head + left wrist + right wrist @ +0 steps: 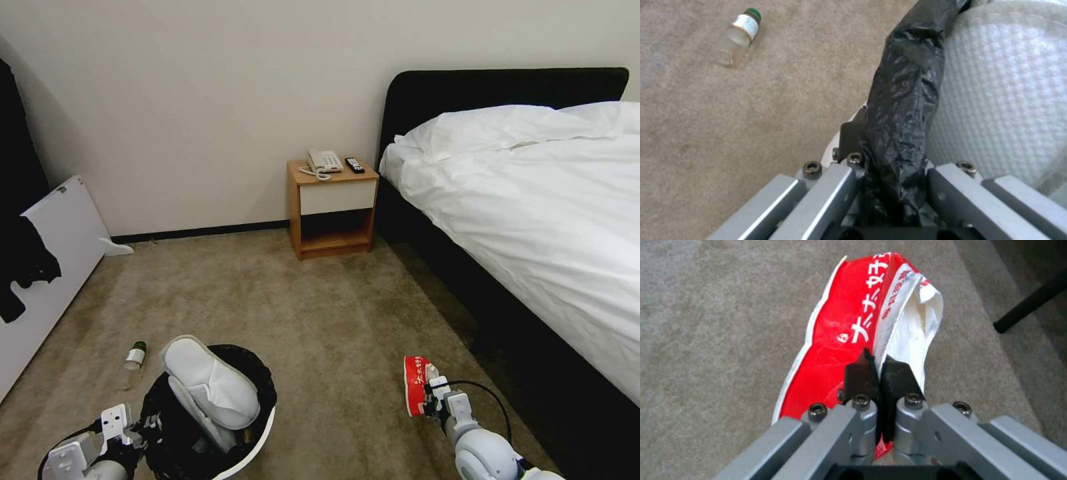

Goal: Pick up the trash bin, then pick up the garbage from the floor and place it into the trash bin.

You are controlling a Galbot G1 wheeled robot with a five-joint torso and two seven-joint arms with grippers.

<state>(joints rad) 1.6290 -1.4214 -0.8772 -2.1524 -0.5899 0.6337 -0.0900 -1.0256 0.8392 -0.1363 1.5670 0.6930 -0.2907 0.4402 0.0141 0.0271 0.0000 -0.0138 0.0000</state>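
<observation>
Carpet (333,320) | left end effector (889,186) pinches trash bin (257,437) rim | right end effector (880,373) clamps red snack packet (835,340)

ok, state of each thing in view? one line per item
trash bin: held at its bag-lined rim by left gripper
slippers: sticking out of the bin
red snack packet: pinched in right gripper, off the carpet
small bottle: lying on the carpet, green cap on

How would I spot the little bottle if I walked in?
Find the white board leaning along the left wall. On the carpet beside it, just left of the trash bin, lies a small clear bottle. Its green cap and white label set it apart.
</observation>
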